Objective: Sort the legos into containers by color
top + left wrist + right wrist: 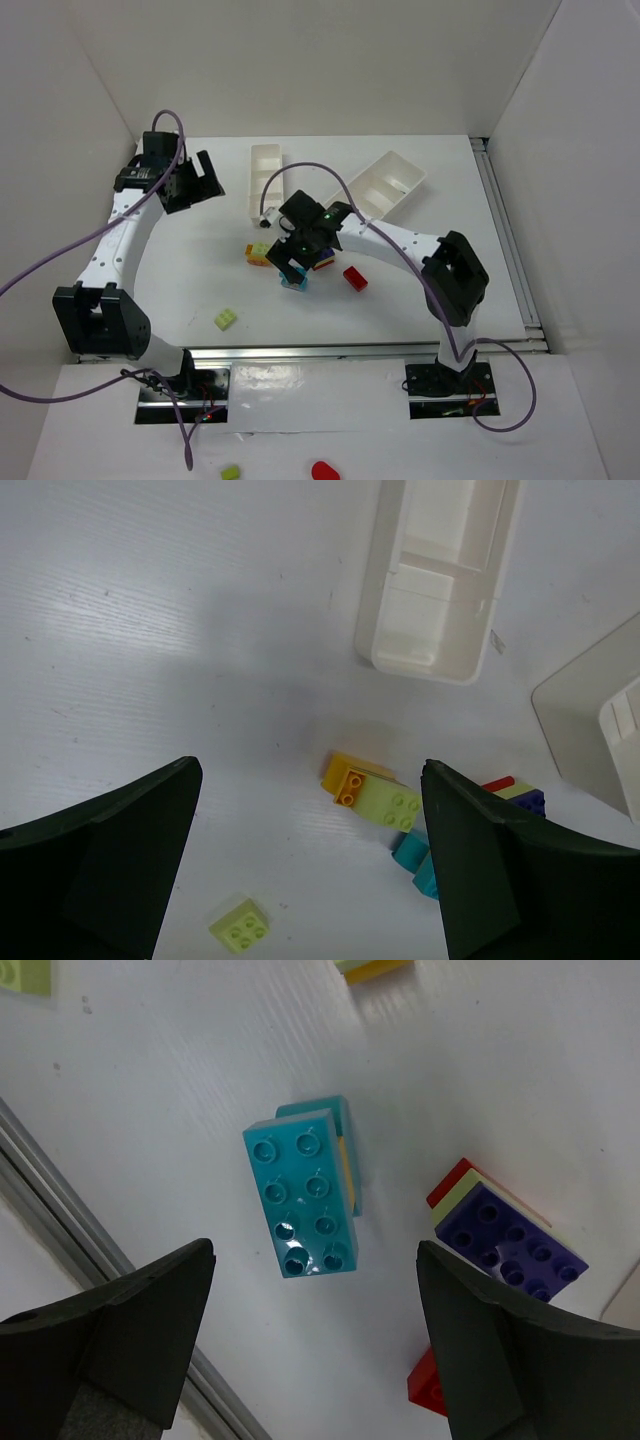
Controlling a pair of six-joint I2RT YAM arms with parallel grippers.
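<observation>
r. gripper (315,1255) jaws spread over cyan brick (300,1195). risk: purple stack (510,1245) just beside cyan brick; closing finger may snag it. l. gripper (310,770) spread, well away.

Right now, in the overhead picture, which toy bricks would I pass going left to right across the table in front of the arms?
Lime green brick → yellow brick → cyan brick → purple stack → red brick.

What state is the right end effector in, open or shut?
Open. In the right wrist view the right end effector holds its fingers wide apart, the cyan brick lying between them ungripped.
</observation>
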